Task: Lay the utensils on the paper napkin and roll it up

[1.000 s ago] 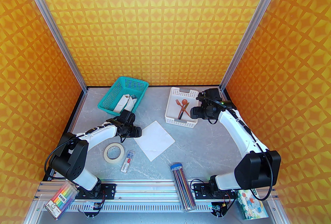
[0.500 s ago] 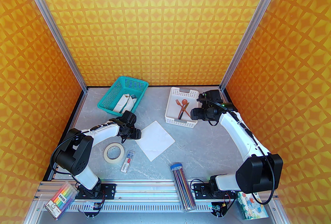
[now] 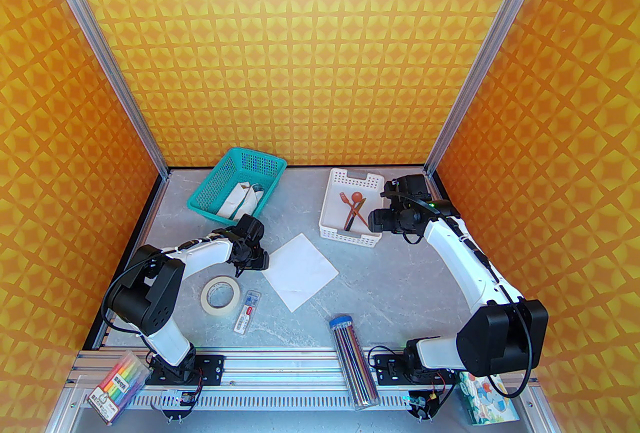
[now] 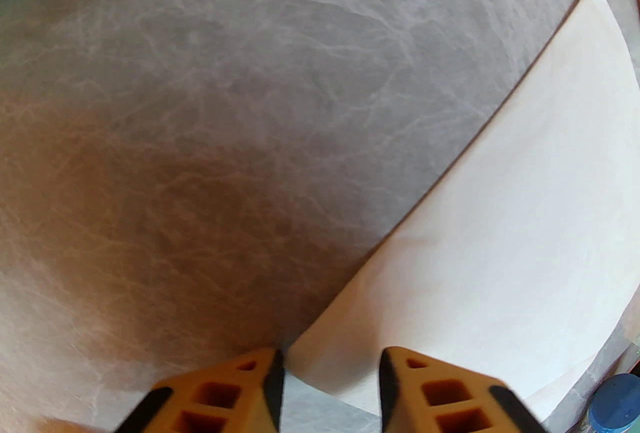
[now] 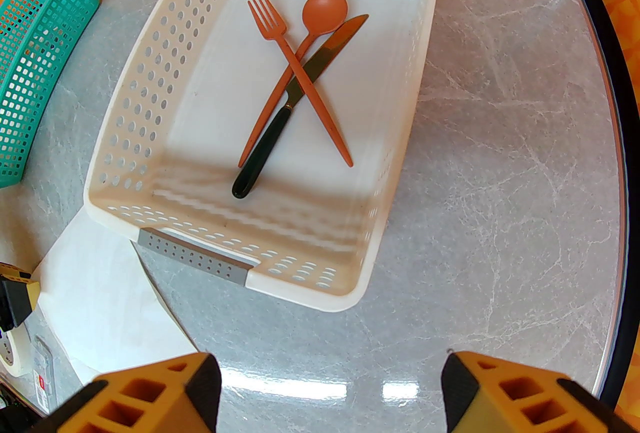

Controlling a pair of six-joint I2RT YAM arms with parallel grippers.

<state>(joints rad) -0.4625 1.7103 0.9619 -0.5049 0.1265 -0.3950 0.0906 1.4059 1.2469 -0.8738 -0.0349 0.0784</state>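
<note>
The paper napkin [image 3: 299,271] lay flat and bare near the middle of the table [image 3: 400,281], turned so that one corner pointed at the far edge and another at the left edge. The left gripper [image 3: 260,261] was low over that left corner; in the left wrist view its fingers [image 4: 235,391] stood a narrow way apart, with the napkin's corner [image 4: 500,246] lying between them and nothing pinched.

The utensils sat in the white slotted tray [image 3: 327,211], which stood by the far edge, right of centre, just beyond the napkin. Inside it the orange fork [image 5: 325,121] lay crossed over the reddish-brown spoon [image 5: 325,11] and the dark-handled knife [image 5: 262,148], all three touching. The right gripper [image 3: 377,219] hung just beside the tray's near right corner, over bare table; its fingers [image 5: 165,396] were spread wide and held nothing.

A teal basket [image 3: 220,176] with a white bundle [image 3: 240,203] in it stood toward the far left corner. A roll of tape [image 3: 220,296] and a small packet [image 3: 248,311] lay near the napkin on its near left side, and a clear tube of pencils [image 3: 352,361] reached across the near edge
</note>
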